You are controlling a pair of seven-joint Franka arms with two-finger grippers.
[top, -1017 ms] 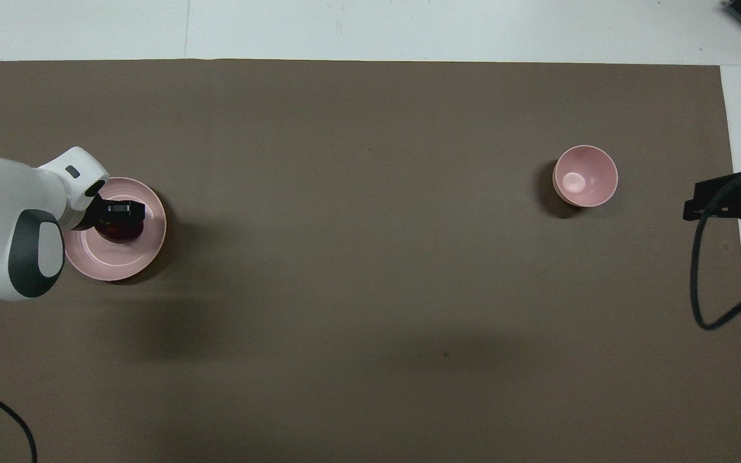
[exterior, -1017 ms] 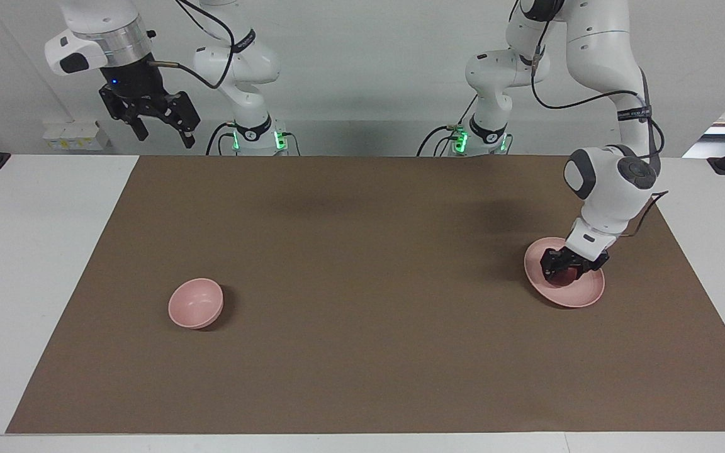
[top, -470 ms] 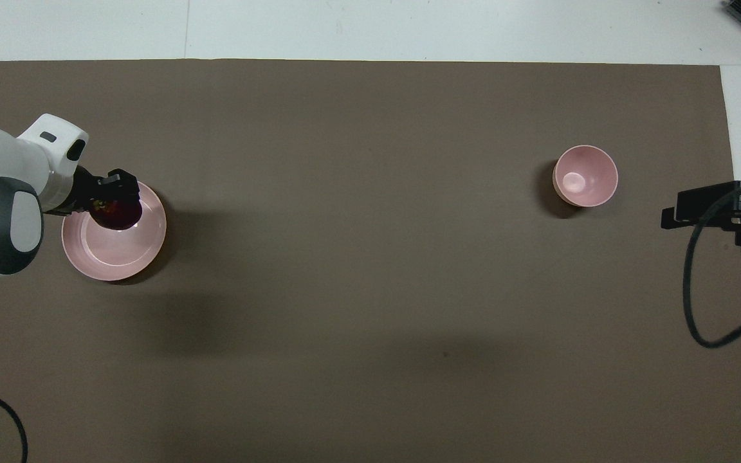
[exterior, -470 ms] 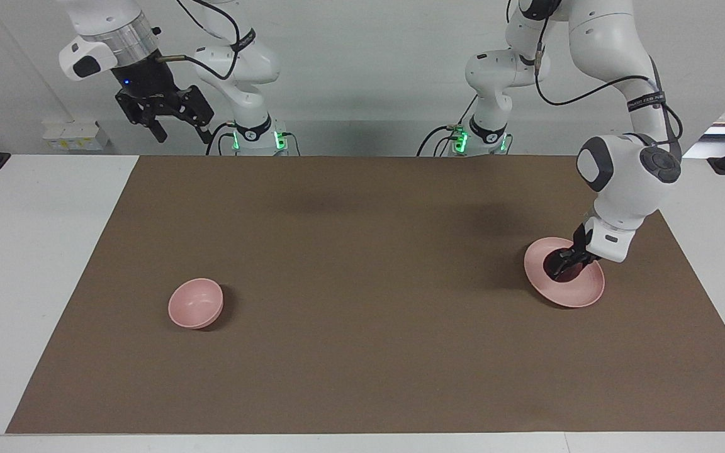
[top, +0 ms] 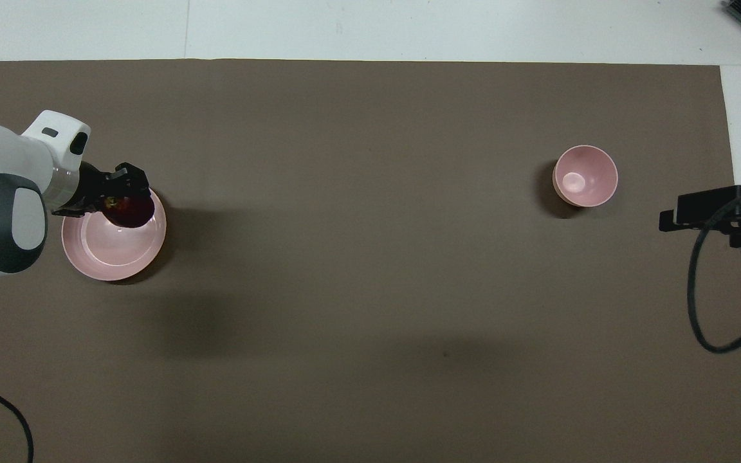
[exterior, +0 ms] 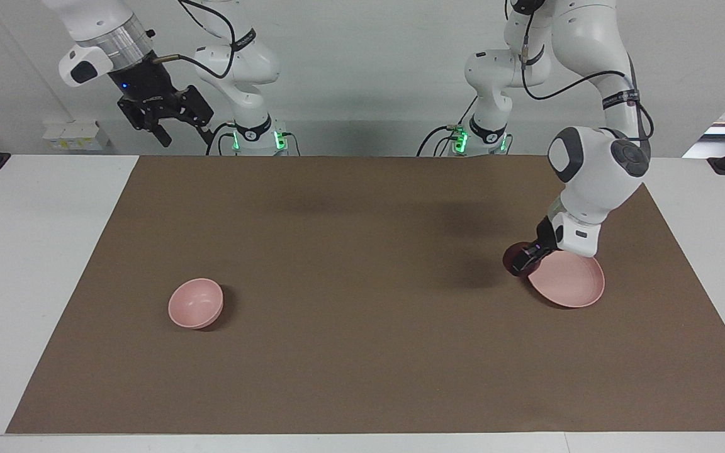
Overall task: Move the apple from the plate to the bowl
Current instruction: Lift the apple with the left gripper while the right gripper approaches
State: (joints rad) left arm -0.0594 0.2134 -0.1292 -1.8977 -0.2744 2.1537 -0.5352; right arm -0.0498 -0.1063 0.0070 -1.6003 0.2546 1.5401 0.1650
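Observation:
My left gripper (exterior: 522, 259) is shut on the small dark red apple (exterior: 513, 253). It holds the apple just above the rim of the flat pink plate (exterior: 573, 286), on the side toward the right arm's end. In the overhead view the apple (top: 132, 209) in the left gripper (top: 119, 196) overlaps the plate's rim (top: 110, 270). The plate is bare. The small deep pink bowl (exterior: 196, 303) stands empty toward the right arm's end and also shows in the overhead view (top: 585, 175). My right gripper (exterior: 181, 129) hangs open and empty, high over the table's edge by its base, and also shows in the overhead view (top: 698, 215).
A brown mat (exterior: 362, 352) covers most of the white table (exterior: 29, 264). A black cable (top: 698, 289) hangs from the right arm near the bowl's end of the mat.
My left gripper closed on the apple, lifted it off the plate's middle and carried it toward the right arm's end, over the rim. My right gripper sank and shifted slightly.

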